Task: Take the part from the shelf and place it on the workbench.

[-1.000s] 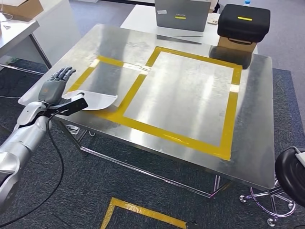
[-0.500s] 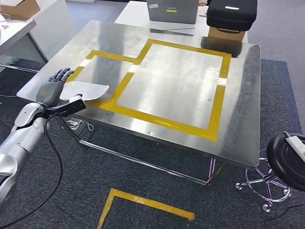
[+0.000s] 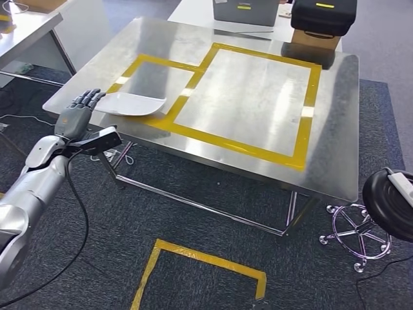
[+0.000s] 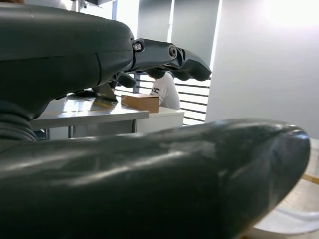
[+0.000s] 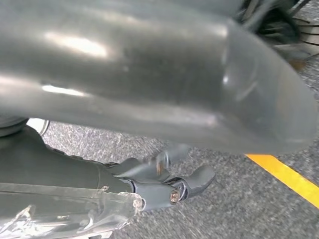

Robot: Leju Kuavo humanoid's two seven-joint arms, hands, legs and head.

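Note:
The part, a white curved sheet, lies on the steel workbench at its near left corner, overlapping the smaller yellow taped square. My left hand hovers just off that corner with fingers spread, its fingertips close to the part's left end, and it holds nothing. In the left wrist view the thick thumb and straight fingers stand apart, and the part's white edge lies beyond them. My right hand hangs over the carpet with nothing in it.
A grey case and a black case on a cardboard box stand at the workbench's far edge. A black swivel chair is at the right. Yellow tape marks the carpet. A person in white sits far off.
The whole picture has shifted, so the camera moved. The left thumb, which overlapped the part's left end a second ago, is now off the part, which lies alone on the workbench.

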